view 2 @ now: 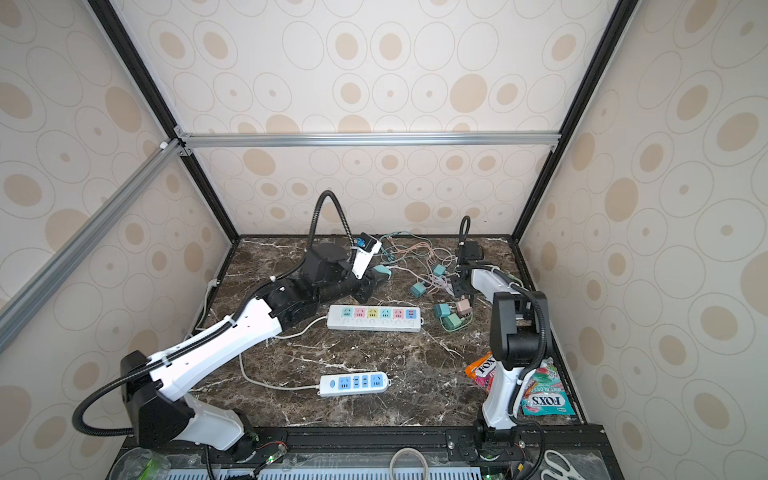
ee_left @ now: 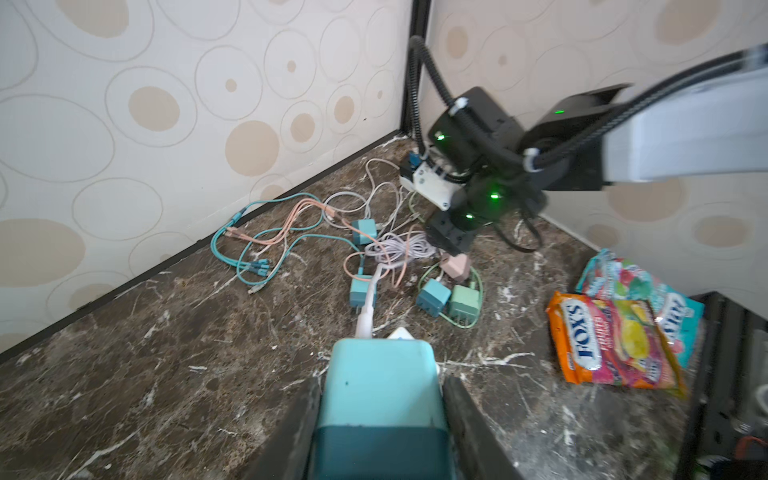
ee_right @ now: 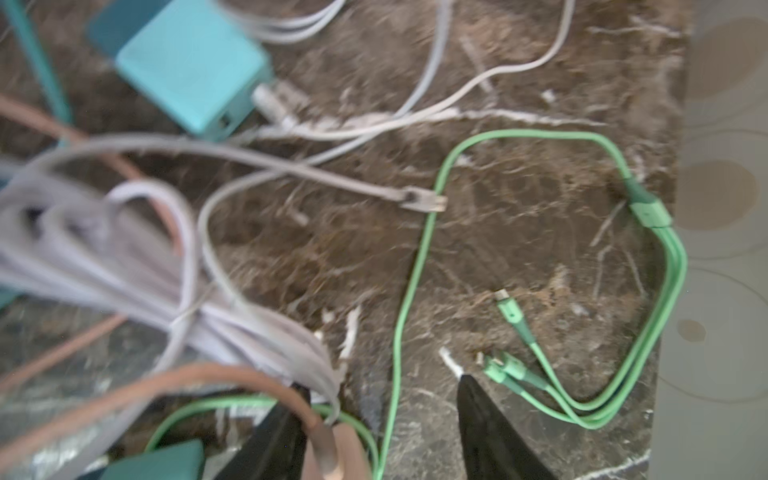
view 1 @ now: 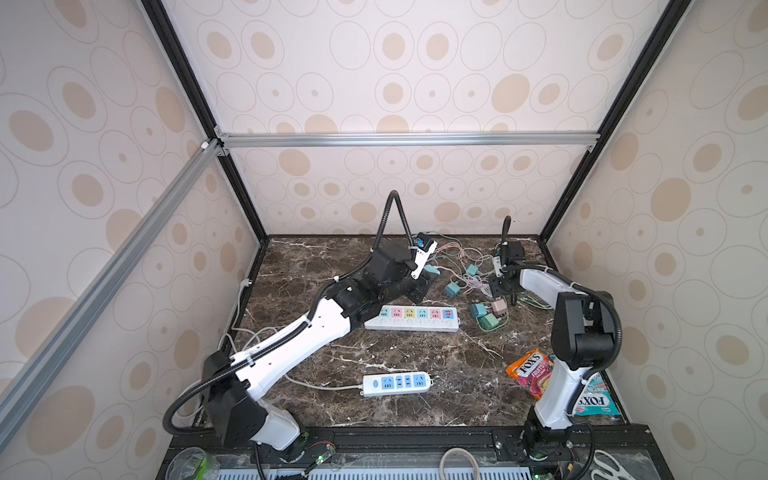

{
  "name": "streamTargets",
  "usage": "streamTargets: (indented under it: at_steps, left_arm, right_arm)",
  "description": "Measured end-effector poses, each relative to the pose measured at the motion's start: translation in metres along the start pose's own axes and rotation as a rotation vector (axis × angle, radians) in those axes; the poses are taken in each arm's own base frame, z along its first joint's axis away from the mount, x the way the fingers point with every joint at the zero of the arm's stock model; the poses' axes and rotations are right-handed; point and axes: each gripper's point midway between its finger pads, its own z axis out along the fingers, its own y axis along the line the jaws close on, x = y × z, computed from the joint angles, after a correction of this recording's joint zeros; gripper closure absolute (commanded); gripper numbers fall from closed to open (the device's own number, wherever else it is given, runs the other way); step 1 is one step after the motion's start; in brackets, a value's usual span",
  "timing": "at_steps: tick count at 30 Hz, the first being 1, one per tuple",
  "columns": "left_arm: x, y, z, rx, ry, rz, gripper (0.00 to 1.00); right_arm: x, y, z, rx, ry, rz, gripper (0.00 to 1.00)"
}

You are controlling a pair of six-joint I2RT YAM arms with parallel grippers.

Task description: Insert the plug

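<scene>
Dark brown marble tabletop (view 1: 415, 353), beige circle-patterned walls (view 1: 415, 62). The left gripper (ee_left: 382, 386) pinches a two-tone teal plastic cube plug (ee_left: 380, 370) between its fingers. The right gripper (ee_right: 384, 384) holds its fingers spread above tangled pastel cables (ee_right: 124, 270).

Centre of both top views, the long power strip (view 1: 411, 319) lay crosswise. The short power strip (view 1: 397, 383) sat below it. The tangle of chargers and cables (view 1: 472, 270) sprawled upper right, and the candy bags (view 1: 530, 369) rested lower right.
</scene>
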Motion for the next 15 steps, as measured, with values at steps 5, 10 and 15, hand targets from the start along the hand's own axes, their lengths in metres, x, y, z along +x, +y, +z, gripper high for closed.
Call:
streamTargets:
  at_steps: [5,10,15]
  left_arm:
    - [-0.035,-0.005,-0.051,0.051,-0.121,-0.012,1.00]
    - [-0.059,0.001,-0.083,0.064,-0.215,-0.017,1.00]
    - [-0.066,0.002,-0.086,0.071,-0.236,-0.016,1.00]
  right_arm:
    - [-0.003,-0.019,0.004,0.061,0.018,0.070,0.32]
    - [0.009,-0.014,0.005,0.027,0.051,0.095,0.29]
    - [0.018,-0.002,-0.012,-0.054,0.052,0.130,0.19]
